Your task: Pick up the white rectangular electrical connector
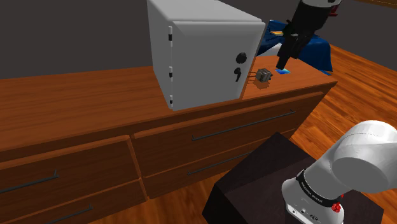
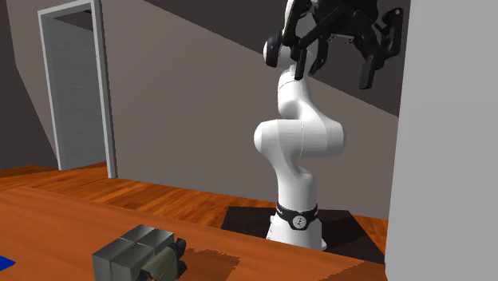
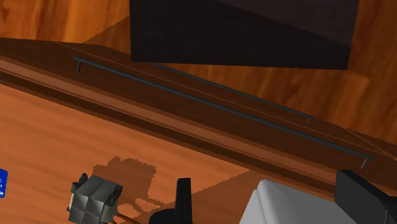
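**Jaws wide open, empty, above the table**

The grey block-shaped connector (image 1: 263,77) sits on the wooden table (image 1: 83,102) near its front edge, just beside the grey safe (image 1: 203,51). The jaws hang above, not touching it.

place: room in a home | furniture: long wooden dresser (image 1: 76,102) with drawer fronts (image 1: 63,168) and dark bar handles (image 1: 245,125) | floor: wood planks (image 1: 366,76) | walls: plain grey (image 2: 183,104) | doorway with pale frame (image 2: 76,88) | on dresser: grey safe (image 1: 203,51) with dial | behind it: blue shape (image 1: 318,54), possibly upholstery
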`<control>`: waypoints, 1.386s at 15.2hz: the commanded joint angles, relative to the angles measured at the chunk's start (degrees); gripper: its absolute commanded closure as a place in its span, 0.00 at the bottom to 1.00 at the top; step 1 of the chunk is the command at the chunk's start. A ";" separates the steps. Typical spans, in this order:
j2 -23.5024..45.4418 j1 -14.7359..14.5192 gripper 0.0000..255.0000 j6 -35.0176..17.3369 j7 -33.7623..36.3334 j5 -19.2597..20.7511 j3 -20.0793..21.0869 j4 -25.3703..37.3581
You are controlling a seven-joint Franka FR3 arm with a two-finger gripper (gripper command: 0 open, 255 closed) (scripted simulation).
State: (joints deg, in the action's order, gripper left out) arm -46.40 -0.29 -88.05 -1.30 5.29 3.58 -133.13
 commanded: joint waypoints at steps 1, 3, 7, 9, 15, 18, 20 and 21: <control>0.00 0.00 0.00 0.00 0.00 0.00 0.00 0.00; 1.81 0.90 0.00 -2.71 -1.38 0.78 -2.29 -0.74; 6.25 2.58 0.00 -8.08 -4.14 2.00 -6.82 -1.41; 8.86 3.35 0.00 -10.72 -5.56 2.38 -9.04 -1.34; 18.06 5.11 0.00 -18.20 -10.15 2.28 -15.65 0.47; 23.36 5.72 0.00 -21.55 -12.79 1.28 -18.83 2.27; 27.13 6.05 0.00 -23.58 -14.74 0.19 -20.90 3.79; 29.08 6.20 0.00 -24.52 -15.77 -0.51 -21.91 4.65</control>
State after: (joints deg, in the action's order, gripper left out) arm -19.30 5.71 -111.39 -15.91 5.39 -17.19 -129.18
